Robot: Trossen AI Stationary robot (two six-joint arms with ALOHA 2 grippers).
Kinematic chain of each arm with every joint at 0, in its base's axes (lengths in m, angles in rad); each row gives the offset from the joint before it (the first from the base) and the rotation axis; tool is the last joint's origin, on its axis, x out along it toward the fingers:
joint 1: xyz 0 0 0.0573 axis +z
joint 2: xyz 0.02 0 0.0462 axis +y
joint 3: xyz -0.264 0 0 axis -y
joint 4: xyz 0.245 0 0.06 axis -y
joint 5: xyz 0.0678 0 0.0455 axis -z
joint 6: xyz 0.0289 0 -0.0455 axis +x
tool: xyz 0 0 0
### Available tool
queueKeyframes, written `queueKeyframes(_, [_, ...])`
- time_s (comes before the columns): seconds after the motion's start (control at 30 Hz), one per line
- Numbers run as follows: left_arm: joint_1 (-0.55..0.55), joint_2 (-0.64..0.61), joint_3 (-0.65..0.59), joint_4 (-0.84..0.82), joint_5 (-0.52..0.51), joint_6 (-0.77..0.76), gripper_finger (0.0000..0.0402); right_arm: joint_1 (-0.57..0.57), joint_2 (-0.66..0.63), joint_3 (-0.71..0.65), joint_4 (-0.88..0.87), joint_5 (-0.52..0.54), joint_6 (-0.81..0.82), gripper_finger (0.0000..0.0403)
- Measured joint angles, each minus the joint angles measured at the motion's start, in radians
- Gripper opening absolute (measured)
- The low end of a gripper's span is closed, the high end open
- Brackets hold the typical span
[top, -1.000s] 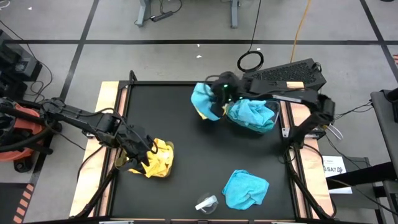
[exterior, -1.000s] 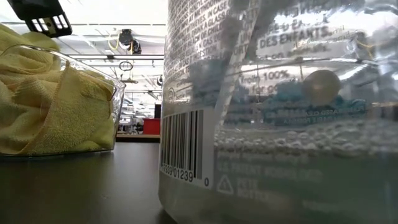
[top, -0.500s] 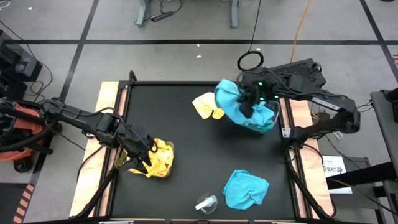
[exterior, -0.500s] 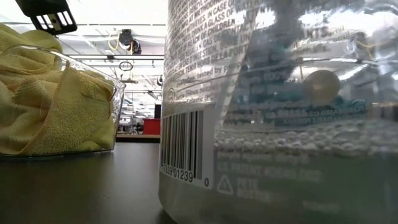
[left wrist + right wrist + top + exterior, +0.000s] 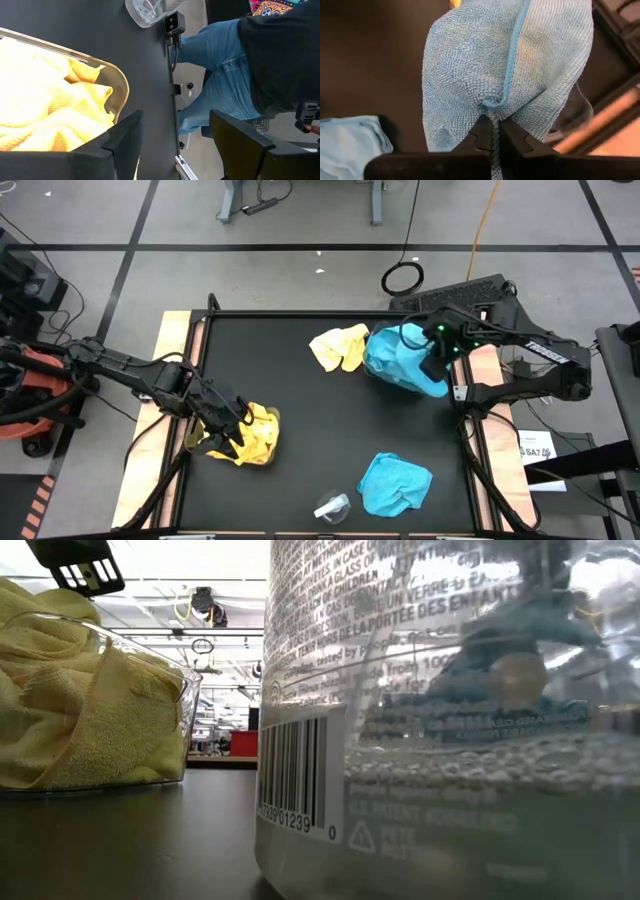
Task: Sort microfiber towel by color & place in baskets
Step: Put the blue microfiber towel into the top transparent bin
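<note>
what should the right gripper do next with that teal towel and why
Probably lower a little and open. The right gripper is shut on a teal towel, which hangs over the right-side basket already holding teal cloths, so releasing there should drop it with its colour. The left gripper sits at the yellow-filled basket.

Two baskets (image 5: 238, 442) (image 5: 440, 370), one loose yellow towel (image 5: 338, 346)
</note>
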Motion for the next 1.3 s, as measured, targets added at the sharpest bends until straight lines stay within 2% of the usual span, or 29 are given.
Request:
queueKeyframes(0.27, [0.008,0.000,0.000,-0.001,-0.006,0.000,0.0234,-0.043,0.037,-0.119,0.044,-0.001,-0.035,0.0001])
queueKeyframes(0.67, [0.039,0.000,0.000,-0.001,-0.006,0.000,0.0234,-0.164,0.107,-0.487,0.389,-0.005,-0.127,0.0003])
queueKeyframes(0.83, [0.039,0.000,0.000,0.007,-0.006,-0.001,0.0234,-0.206,0.135,-0.591,0.506,-0.053,-0.136,0.0003])
queueKeyframes(0.97, [0.039,0.000,0.000,0.030,-0.006,-0.001,0.0234,-0.220,0.161,-0.643,0.572,-0.059,-0.136,0.0004])
queueKeyframes(1.17, [0.039,0.000,0.000,0.029,-0.006,-0.008,0.0234,-0.222,0.205,-0.646,0.583,-0.077,-0.149,0.0005])
queueKeyframes(1.3, [0.039,0.000,0.000,0.029,-0.005,-0.020,0.0234,-0.222,0.199,-0.647,0.583,-0.082,-0.146,0.0021])
